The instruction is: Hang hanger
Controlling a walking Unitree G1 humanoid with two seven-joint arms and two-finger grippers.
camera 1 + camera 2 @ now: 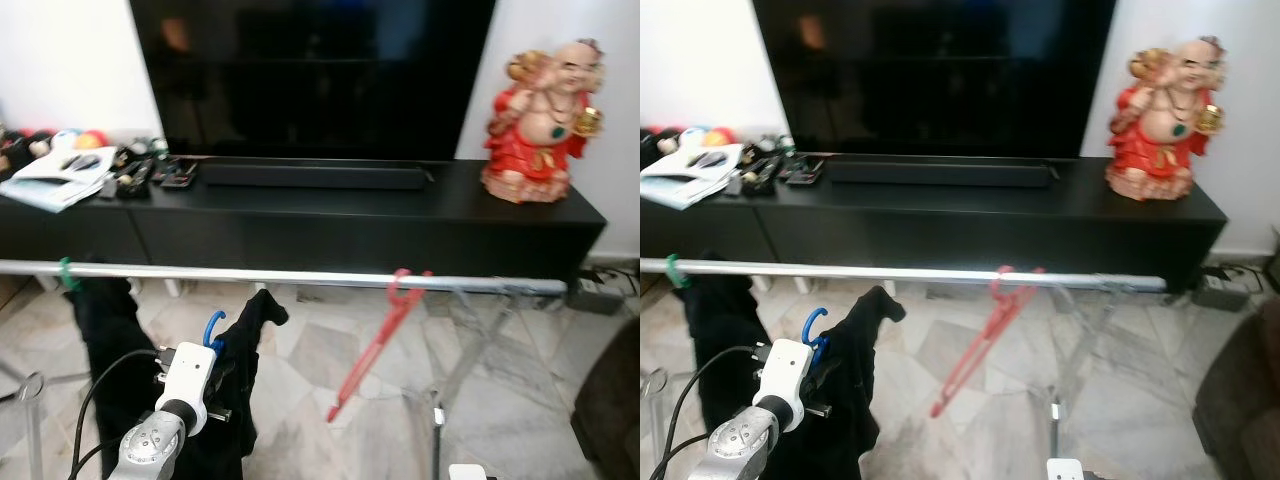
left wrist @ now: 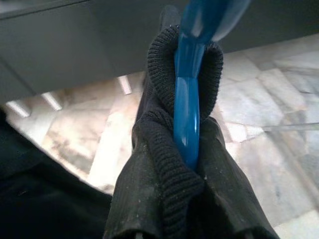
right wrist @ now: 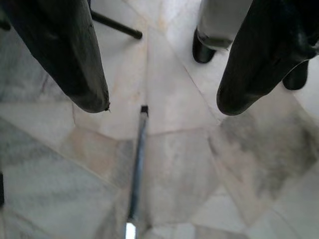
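**Observer:** Marble floor, black TV console behind. Where's the hanger?

**Operator:** I've got the blue hanger (image 1: 214, 325) in my left gripper (image 1: 200, 372), with a black garment (image 1: 243, 375) draped on it. Its hook sits below the silver rail (image 1: 300, 274), probably so I can lift it over.

**Observer:** Fingers?

**Operator:** Both in view, and the hanger hangs from that gripper, so I judge them clamped on it. My right gripper (image 3: 159, 107) hangs idle over the floor, fingers wide apart, empty.

**Observer:** Space on the rail?

**Operator:** Yes, between the green hanger (image 1: 66, 273) and the red hanger (image 1: 375, 340).
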